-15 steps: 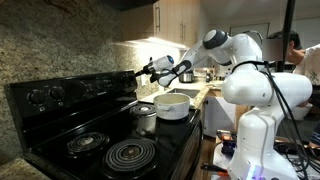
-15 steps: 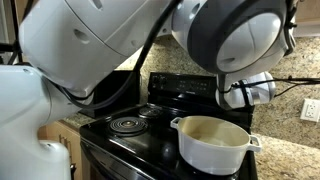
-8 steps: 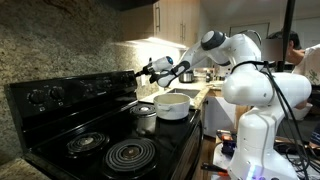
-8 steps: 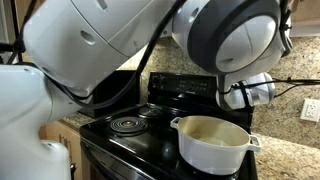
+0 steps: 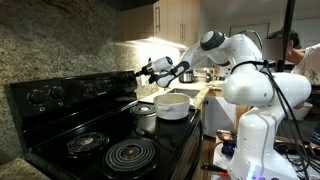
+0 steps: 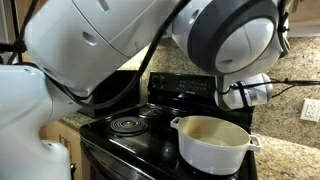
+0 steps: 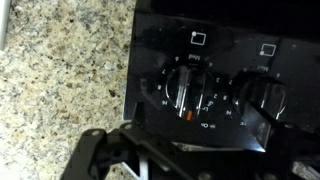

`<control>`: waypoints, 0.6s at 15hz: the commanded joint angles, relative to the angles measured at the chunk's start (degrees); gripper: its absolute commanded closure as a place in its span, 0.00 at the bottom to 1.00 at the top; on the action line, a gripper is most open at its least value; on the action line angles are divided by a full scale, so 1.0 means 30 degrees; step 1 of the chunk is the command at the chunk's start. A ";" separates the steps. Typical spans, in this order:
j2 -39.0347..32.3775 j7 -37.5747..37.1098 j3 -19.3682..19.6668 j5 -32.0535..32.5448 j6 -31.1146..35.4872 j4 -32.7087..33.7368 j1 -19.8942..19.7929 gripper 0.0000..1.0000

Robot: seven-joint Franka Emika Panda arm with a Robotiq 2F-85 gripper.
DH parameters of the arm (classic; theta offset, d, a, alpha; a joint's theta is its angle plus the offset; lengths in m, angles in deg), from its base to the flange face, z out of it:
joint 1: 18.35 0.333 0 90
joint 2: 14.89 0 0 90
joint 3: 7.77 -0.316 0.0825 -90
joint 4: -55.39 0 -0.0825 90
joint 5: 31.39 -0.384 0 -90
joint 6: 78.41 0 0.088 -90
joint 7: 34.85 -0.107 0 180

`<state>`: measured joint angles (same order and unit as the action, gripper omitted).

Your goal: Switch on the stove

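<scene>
- The stove (image 5: 100,118) is glossy black, and its smooth top mirrors the light.
- Its coil burner (image 5: 131,153) is a dull, dark metal spiral sitting in a dark, black drip pan.
- The control panel (image 7: 230,30) has a slick, glass-like black face. The knob (image 7: 183,97) on it is black with a polished sheen.
- The wall (image 7: 60,70) beside the panel is speckled granite with a polished surface.
- The pot (image 6: 212,148) is cream-white and smooth with a soft satin finish. It could be ceramic or enamel.
- The robot arm (image 5: 248,85) has smooth, glossy white plastic shells.
- The pincer (image 5: 141,71) looks matt black.
- The cabinet (image 5: 175,20) is pale, smooth wood.
</scene>
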<state>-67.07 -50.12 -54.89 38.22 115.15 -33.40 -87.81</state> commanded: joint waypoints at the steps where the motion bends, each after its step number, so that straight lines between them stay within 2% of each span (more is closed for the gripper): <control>1: 0.0287 -0.0371 0.0224 -0.0338 0.0329 -0.0169 0.0079 0.00; 2: 0.0370 -0.0413 0.0311 -0.0388 0.0241 -0.0178 0.0106 0.00; 3: -0.0908 -0.0011 0.0624 -0.0644 -0.0413 0.1434 0.1459 0.00; 4: -0.1174 0.0069 0.0887 -0.0737 -0.0621 0.1973 0.1722 0.02; 5: -0.1344 0.0042 0.1138 -0.0875 -0.0745 0.2452 0.2192 0.27; 6: -0.1665 0.0052 0.1321 -0.1033 -0.0904 0.2865 0.2551 0.27; 7: -0.2138 0.0124 0.1490 -0.1154 -0.0992 0.3385 0.2942 0.31; 9: -0.2698 0.0215 0.1466 -0.1263 -0.1230 0.4016 0.3230 0.46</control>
<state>-71.98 -50.12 -50.44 35.37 112.66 -25.30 -80.05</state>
